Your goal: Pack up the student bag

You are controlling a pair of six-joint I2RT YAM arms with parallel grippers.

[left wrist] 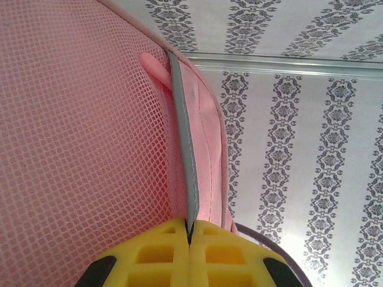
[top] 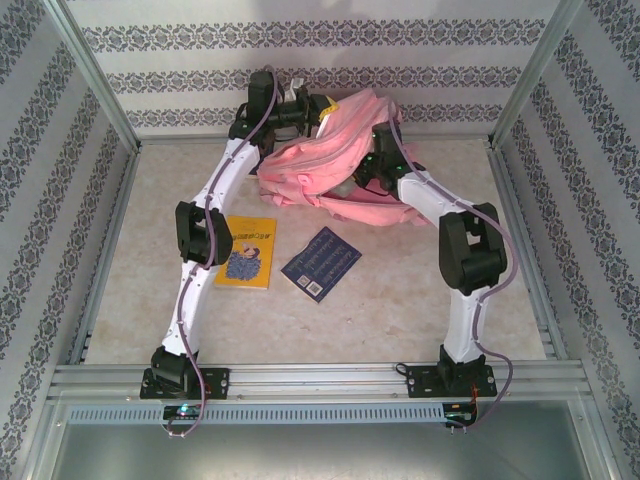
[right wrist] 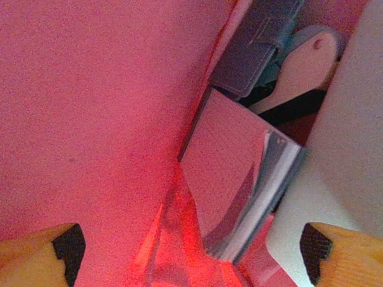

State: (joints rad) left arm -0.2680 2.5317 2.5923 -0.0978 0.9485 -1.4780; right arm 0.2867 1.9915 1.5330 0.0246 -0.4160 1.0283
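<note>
Beige table [top: 400,310] carries the student bag [top: 312,165], a yellow book [top: 248,252], a blue book [top: 321,262]

No word, brand or number can be made out anywhere. The yellow book [top: 246,252] on the bench [top: 400,270] has a dark heading line above a blue cover drawing, and the dark blue book [top: 321,262] beside it carries rows of pale marks, but both are too small and blurred to read. In the right wrist view, a grey-blue case [right wrist: 257,42] inside the student bag [right wrist: 90,89] shows no visible print.
</note>
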